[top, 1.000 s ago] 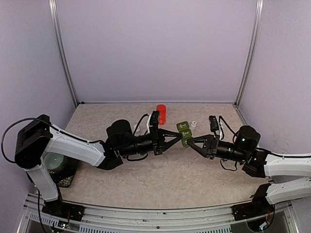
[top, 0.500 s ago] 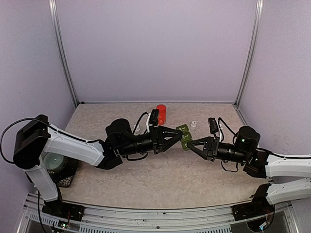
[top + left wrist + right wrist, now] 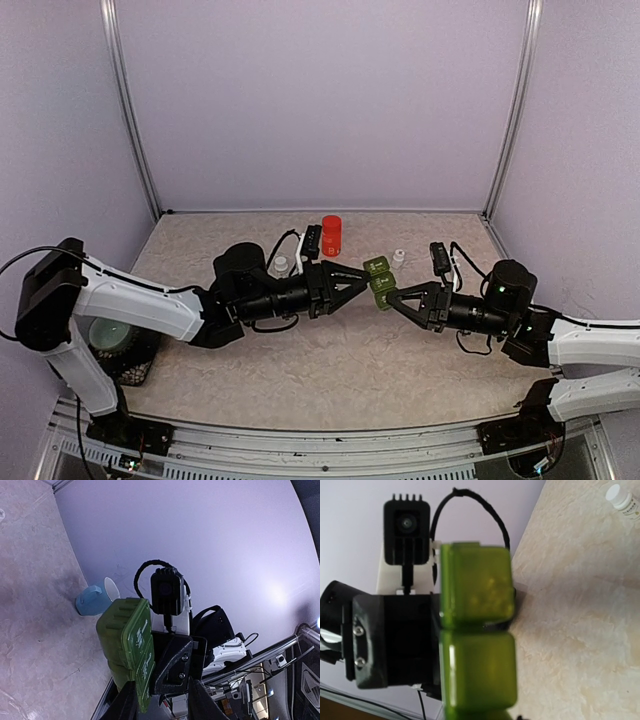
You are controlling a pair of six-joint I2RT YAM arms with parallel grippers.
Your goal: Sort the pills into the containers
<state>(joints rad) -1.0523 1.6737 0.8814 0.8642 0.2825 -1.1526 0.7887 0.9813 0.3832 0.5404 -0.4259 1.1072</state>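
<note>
Field notes from the top view. The containers (image 3: 380,279) are just past the table's (image 3: 330,375) centre, toward 2 o'clock, between your two arms. They are a short dark olive-green strip of joined square boxes, running from about 11 o'clock down to 5 o'clock. Your right gripper (image 3: 391,297) is clamped tight on the strip's 5 o'clock end. Its own wrist camera is filled by two of the squares stacked one above the other. Up close they look bright yellow-green and a little glassy, with rounded corners and a dark seam between them. From your left wrist the strip stands on end, clear of the table. It shows ribbed sides and flat faces with a raised frame on each square. You cannot see inside any compartment. Your left gripper (image 3: 363,277) is at the strip's 9 o'clock with its fingers parted in a narrow V. The tips are just beside the green plastic, and you cannot tell whether they touch it. A red bottle (image 3: 331,235) stands at 11 o'clock of the strip, apart from it. A small white bottle (image 3: 399,256) stands near its 1 o'clock, and another white bottle (image 3: 282,265) is beside your left forearm. A pale blue mug (image 3: 93,601) sits at the foot of the wall in the left wrist view.
</note>
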